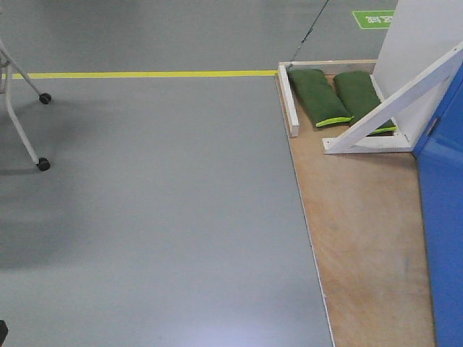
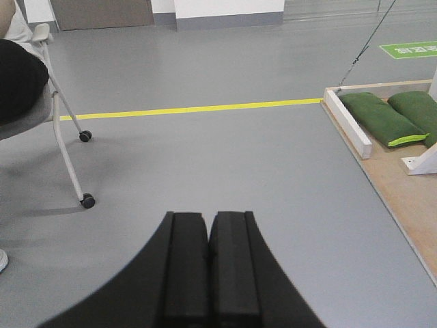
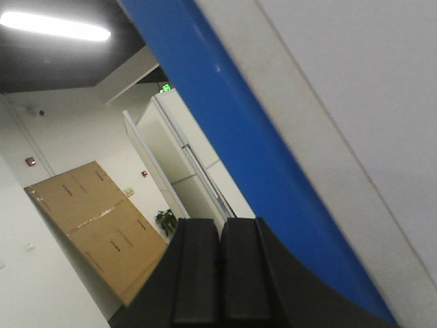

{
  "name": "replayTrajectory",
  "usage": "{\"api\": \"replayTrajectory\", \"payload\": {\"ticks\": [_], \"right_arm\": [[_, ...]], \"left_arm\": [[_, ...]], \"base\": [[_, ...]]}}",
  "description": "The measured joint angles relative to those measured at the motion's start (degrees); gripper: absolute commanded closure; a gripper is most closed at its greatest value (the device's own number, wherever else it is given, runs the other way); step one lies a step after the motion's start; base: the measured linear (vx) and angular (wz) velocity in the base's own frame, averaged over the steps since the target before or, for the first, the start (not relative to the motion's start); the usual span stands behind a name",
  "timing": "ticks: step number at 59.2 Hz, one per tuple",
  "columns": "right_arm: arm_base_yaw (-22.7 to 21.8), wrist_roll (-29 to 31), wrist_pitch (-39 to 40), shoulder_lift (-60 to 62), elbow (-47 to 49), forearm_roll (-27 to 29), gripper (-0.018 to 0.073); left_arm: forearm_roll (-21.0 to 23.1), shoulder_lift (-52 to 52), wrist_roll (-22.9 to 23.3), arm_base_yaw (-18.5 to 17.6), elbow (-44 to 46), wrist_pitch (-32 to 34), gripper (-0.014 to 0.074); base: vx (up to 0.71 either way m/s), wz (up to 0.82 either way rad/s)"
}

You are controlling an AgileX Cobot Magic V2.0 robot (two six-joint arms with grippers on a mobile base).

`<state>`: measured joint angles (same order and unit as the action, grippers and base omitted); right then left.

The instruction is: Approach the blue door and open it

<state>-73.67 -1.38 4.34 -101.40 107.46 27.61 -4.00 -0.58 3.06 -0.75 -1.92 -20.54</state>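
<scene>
The blue door [image 1: 443, 217] fills the right edge of the front view, standing on a wooden platform [image 1: 362, 238]; its handle and lock are out of view. In the right wrist view the door's blue edge [image 3: 246, 157] runs diagonally beside a white panel [image 3: 355, 116], just right of my right gripper [image 3: 220, 224], which is shut with nothing between its fingers. My left gripper [image 2: 208, 217] is shut and empty too, hanging over bare grey floor and aimed toward the yellow floor line [image 2: 191, 108].
A white slanted brace [image 1: 394, 105] props the door frame, with two green sandbags [image 1: 336, 97] on the platform behind it. A wheeled chair [image 2: 61, 130] with a seated person stands at the left. Stacked cardboard boxes [image 3: 95, 219] show in the right wrist view.
</scene>
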Motion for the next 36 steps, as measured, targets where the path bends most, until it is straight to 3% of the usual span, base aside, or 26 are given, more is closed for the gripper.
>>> {"api": "replayTrajectory", "payload": {"ticks": [15, 36], "right_arm": [[2.8, 0.0, -0.3, -1.6, 0.2, -7.6, 0.0564], [6.5, -0.3, -3.2, -1.3, 0.3, -8.1, 0.0564]], "left_arm": [[0.0, 0.0, 0.0, 0.0, 0.0, 0.0, 0.0526], [0.0, 0.0, 0.0, 0.0, 0.0, 0.0, 0.0526]], "base": [[0.00, 0.00], [0.00, 0.00]]}}
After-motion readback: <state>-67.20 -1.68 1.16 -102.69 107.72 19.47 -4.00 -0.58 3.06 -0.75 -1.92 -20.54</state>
